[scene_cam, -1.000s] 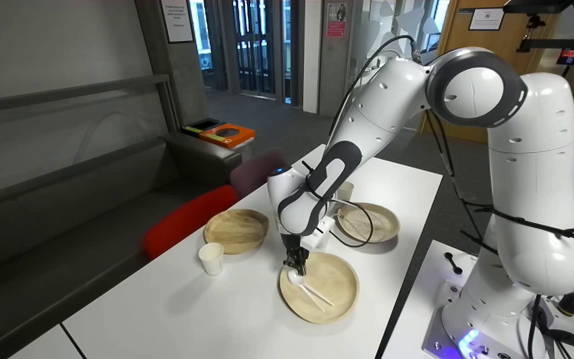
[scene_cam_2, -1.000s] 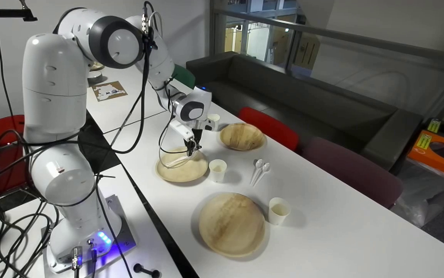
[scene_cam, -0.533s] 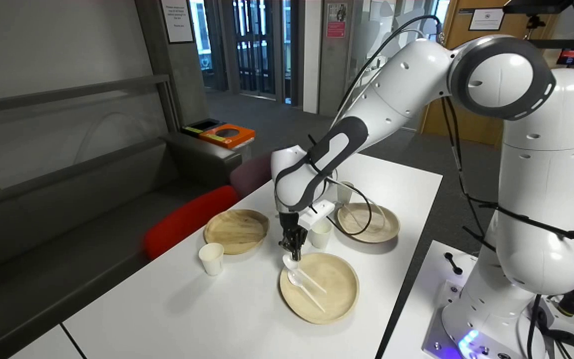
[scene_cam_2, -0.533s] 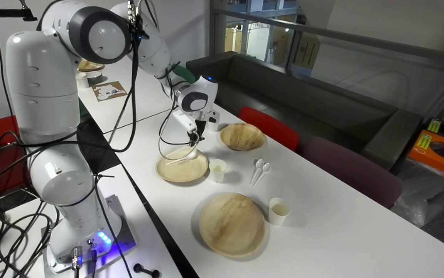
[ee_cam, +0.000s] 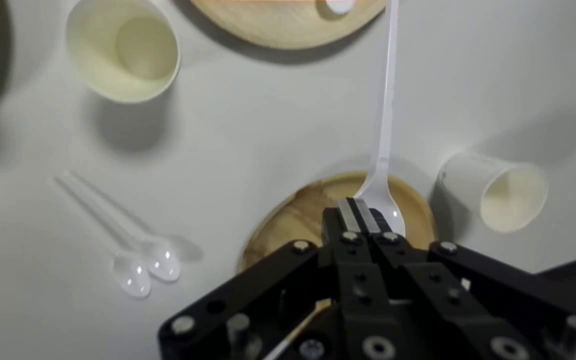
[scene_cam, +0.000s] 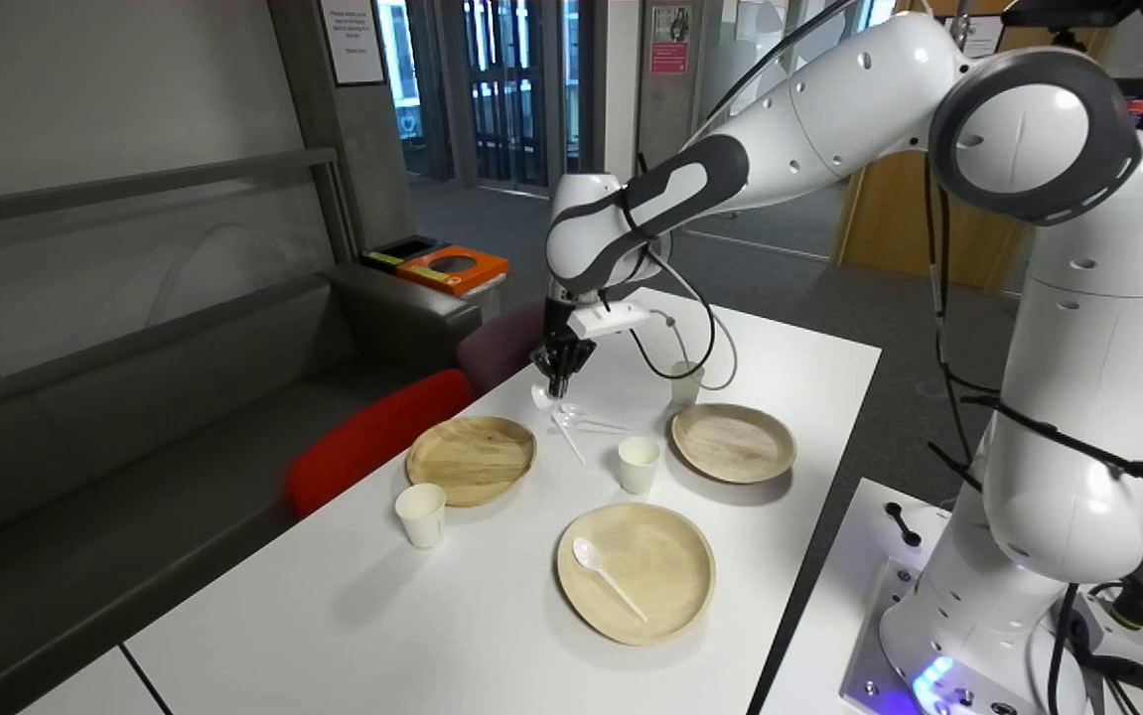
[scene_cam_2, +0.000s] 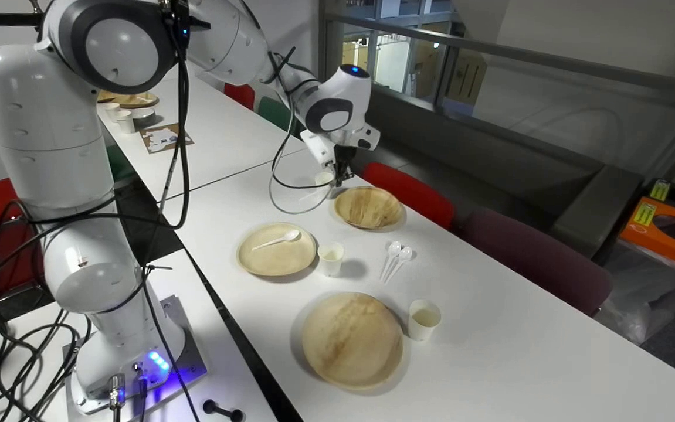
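Here's the black metal gripper (ee_cam: 359,215), clenched on a glossy white plastic spoon (ee_cam: 385,120): it pinches the rounded bowl, and the long, slim handle juts out beyond the fingertips. The spoon's up in the air, and in the wrist view its bowl overlaps a round, shallow wood-grained plate (ee_cam: 290,217) with swirling brown streaks. Near that plate, two shiny white spoons (ee_cam: 132,276) lie side by side. A smoother, paler round plate (scene_cam: 670,556) carries a single white spoon (scene_cam: 609,579), laid flat. And look, three tapered cream cups (scene_cam: 639,467), all upright, dotted among the plates! Underneath runs a smooth white tabletop (scene_cam: 412,636). Out in the room: a curved red chair (scene_cam: 372,437), a long dark grey sofa (scene_cam: 164,397), and a bright orange lid (scene_cam: 482,268) with a round hole.
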### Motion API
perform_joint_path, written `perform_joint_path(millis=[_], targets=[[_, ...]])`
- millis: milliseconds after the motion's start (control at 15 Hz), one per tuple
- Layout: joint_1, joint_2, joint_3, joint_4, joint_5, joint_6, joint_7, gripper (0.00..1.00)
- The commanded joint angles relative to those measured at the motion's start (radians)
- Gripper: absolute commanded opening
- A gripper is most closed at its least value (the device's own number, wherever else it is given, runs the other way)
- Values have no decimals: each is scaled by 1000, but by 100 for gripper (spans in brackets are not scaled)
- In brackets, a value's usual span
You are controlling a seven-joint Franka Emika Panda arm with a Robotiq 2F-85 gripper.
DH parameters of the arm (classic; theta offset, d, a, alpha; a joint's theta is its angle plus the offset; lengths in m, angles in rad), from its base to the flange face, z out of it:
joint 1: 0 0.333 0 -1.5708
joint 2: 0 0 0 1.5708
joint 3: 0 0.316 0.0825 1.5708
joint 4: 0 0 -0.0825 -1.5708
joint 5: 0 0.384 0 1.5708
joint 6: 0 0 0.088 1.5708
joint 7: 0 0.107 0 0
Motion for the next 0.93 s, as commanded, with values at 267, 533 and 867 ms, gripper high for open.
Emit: perform_joint_path(millis=[267,533,867], targets=[[23,227,-118,458,-365,7,344,0],[60,389,-216,689,-546,-108,463,0],[54,601,-271,948,-623,-368,394,0]])
